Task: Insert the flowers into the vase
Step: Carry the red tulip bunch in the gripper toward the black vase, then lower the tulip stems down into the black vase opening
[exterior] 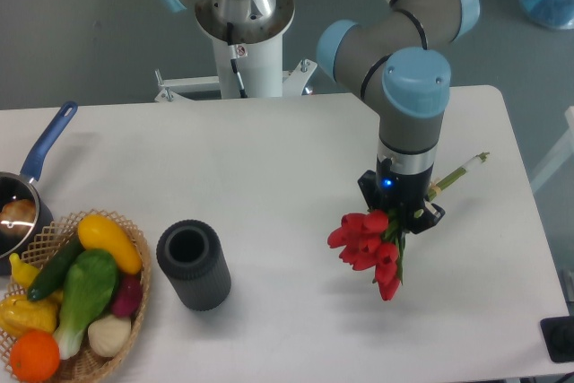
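Just below the jaws (399, 219), the flowers (368, 244) are held, clamped near the stems. Being light and floppy, they are best gripped there. The vase (193, 265) stands well left on the desk (269, 159).

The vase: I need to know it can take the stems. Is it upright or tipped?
Upright: the vase stands on the table, its round mouth facing up. The flowers are not in it.

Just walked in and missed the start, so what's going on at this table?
The arm's gripper holds a bunch of red tulips over the right part of the table. The dark ribbed vase stands empty to the left, beside a wicker basket of toy produce. The flowers are not in the vase yet.
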